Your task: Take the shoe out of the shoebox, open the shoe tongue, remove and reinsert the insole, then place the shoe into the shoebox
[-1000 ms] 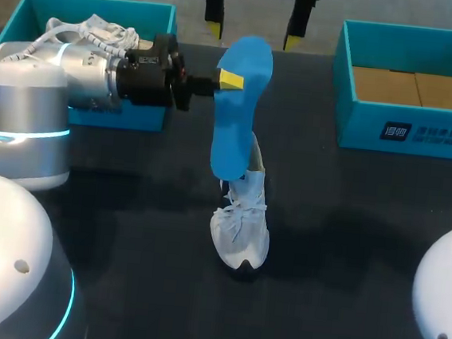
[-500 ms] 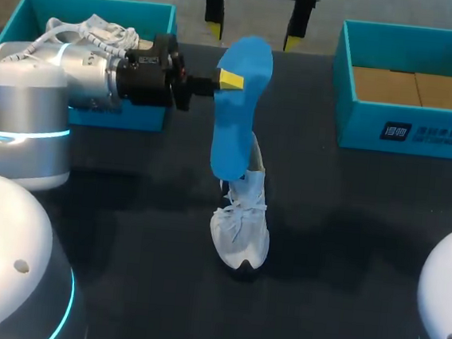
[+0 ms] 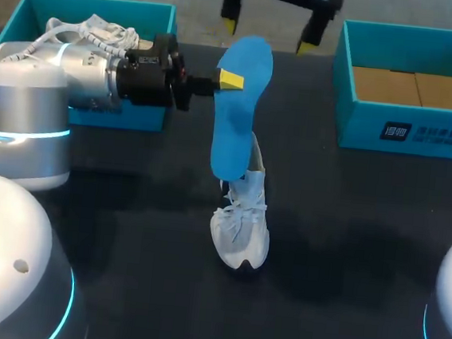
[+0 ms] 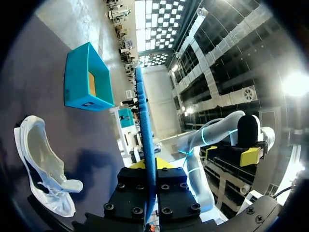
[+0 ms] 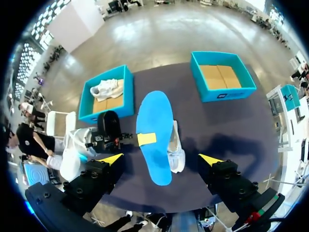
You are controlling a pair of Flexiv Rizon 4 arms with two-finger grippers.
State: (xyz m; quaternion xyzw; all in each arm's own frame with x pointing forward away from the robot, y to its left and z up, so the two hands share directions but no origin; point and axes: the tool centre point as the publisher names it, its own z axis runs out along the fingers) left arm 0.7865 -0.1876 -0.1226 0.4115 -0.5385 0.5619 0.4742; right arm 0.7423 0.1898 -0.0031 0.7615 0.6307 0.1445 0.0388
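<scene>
My left gripper (image 3: 229, 80) is shut on the far part of a blue insole (image 3: 236, 130), which it holds flat above the table. The insole's near end is high above a white shoe (image 3: 242, 223) lying on the dark table. In the left wrist view the insole (image 4: 144, 121) shows edge-on between the fingers, with the shoe (image 4: 41, 164) beside it. My right gripper (image 3: 267, 36) hovers open and high beyond the insole. From there it looks down on the insole (image 5: 155, 130) and the shoe (image 5: 176, 152), its own fingers (image 5: 161, 159) wide apart.
A teal shoebox (image 3: 33, 11) at the back left holds another white shoe (image 3: 91, 28), partly behind my left arm. A second teal shoebox (image 3: 353, 94) at the back right shows only its cardboard floor. The table runs dark and bare in front of the shoe.
My right gripper has shifted a little to the right at the far side of the table. The left gripper, insole and shoe have not moved.
</scene>
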